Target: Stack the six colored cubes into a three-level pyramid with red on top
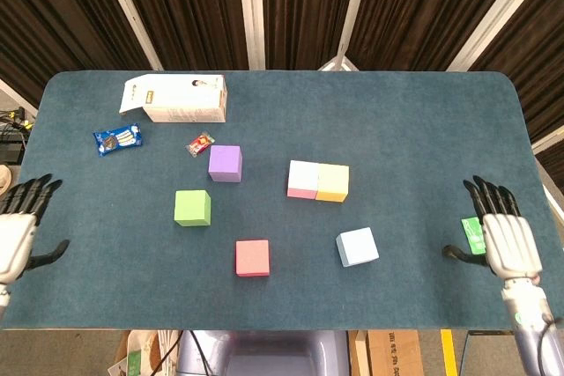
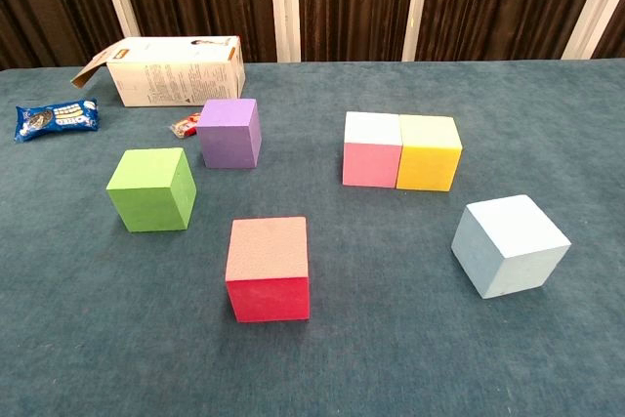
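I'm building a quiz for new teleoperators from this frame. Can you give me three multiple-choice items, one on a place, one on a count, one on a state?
1. Which cube touches the yellow cube?
A. purple
B. pink
C. green

2. How many cubes stand on top of another cube?
A. none
B. one
C. two

3. How are the two hands?
A. both holding cubes
B. one pressing the red cube
C. both empty, fingers apart

Answers:
1. B: the pink cube sits flush against the yellow cube.
2. A: all six, including the red cube, rest on the table.
3. C: the left hand and right hand sit at the table's side edges, holding nothing.
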Robot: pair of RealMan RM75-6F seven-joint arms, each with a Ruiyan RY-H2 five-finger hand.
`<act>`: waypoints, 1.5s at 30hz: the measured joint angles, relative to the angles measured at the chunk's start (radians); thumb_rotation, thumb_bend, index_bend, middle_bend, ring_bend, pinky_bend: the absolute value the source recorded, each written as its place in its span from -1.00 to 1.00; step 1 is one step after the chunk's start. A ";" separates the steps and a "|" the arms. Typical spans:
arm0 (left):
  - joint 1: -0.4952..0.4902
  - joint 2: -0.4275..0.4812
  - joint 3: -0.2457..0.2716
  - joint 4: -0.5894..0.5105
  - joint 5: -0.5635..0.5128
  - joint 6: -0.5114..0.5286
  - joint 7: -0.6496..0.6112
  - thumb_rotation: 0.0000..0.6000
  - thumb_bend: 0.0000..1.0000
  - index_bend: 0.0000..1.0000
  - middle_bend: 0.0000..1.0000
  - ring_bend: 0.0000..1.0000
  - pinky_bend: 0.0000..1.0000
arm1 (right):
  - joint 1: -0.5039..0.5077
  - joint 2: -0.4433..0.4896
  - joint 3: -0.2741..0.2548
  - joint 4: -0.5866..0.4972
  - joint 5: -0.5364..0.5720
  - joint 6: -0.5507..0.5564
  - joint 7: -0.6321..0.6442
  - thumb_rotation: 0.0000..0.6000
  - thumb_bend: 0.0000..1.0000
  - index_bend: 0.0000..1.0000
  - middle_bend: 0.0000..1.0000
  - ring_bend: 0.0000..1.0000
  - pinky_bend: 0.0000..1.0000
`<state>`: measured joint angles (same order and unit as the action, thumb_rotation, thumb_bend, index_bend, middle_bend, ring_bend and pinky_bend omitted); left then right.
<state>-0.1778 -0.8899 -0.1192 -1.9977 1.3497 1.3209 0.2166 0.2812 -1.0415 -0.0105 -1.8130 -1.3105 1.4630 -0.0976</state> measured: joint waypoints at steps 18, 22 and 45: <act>-0.389 -0.088 -0.143 0.003 -0.555 -0.303 0.311 1.00 -0.42 -0.86 -1.00 -1.00 -1.00 | -0.127 -0.130 -0.021 0.149 -0.107 0.076 -0.032 1.00 -0.85 -1.00 -1.00 -1.00 -1.00; -0.482 -0.124 -0.162 0.036 -0.693 -0.333 0.366 1.00 -0.42 -0.86 -1.00 -1.00 -1.00 | -0.128 -0.144 -0.002 0.154 -0.075 0.050 -0.061 1.00 -0.85 -1.00 -1.00 -1.00 -1.00; -0.935 -0.598 -0.159 0.566 -1.165 -0.397 0.615 1.00 -0.41 -0.83 -0.99 -1.00 -1.00 | -0.127 -0.194 0.067 0.191 0.035 -0.044 -0.140 1.00 -0.85 -1.00 -1.00 -1.00 -1.00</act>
<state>-1.1125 -1.4878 -0.2782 -1.4316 0.1850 0.9239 0.8311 0.1539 -1.2351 0.0567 -1.6220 -1.2758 1.4195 -0.2377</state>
